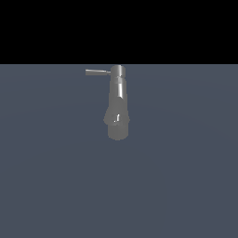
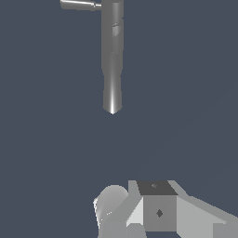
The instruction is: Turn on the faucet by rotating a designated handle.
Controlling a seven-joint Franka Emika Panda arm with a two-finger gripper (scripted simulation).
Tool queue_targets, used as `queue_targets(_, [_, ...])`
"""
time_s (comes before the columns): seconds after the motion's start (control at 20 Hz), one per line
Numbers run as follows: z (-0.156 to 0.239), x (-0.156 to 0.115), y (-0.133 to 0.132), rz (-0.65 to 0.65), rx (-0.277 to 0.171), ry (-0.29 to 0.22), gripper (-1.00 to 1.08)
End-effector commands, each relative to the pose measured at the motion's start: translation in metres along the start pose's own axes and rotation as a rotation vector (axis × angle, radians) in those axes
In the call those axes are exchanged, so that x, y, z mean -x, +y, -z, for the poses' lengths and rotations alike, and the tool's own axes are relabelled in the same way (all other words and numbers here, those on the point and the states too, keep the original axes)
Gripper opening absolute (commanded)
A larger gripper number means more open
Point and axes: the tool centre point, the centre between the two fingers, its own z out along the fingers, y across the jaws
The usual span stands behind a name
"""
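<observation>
The grey metallic faucet point(image 1: 117, 104) stands on the dark floor in the middle of the exterior view, its body widening to a rounded end. The handle point(image 1: 97, 72), a thin grey rod, sticks out from the narrow cap toward the exterior view's left. No arm or gripper shows in that view. In the wrist view the faucet point(image 2: 112, 56) and the handle point(image 2: 80, 5) lie well away from my gripper point(image 2: 155, 204). Only blocky grey and white parts of it show at the frame edge. Nothing touches the faucet, and the finger gap is not visible.
A flat dark blue-grey floor point(image 1: 186, 186) surrounds the faucet on all sides. A black band fills the background above it. No other objects are in view.
</observation>
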Motion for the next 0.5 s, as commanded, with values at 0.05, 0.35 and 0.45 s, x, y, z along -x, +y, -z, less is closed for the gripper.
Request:
queue_targets(0.05, [0.005,-0.006,0.0,-0.017,-0.008,0.021,-1.0])
queue_targets(0.35, [0.004,-0.017,-0.002,-0.055,-0.03,0.012,-1.0])
queue_targets(0.45, [0.004,-0.023,-0.004,-0.076,-0.041,0.01,-1.0])
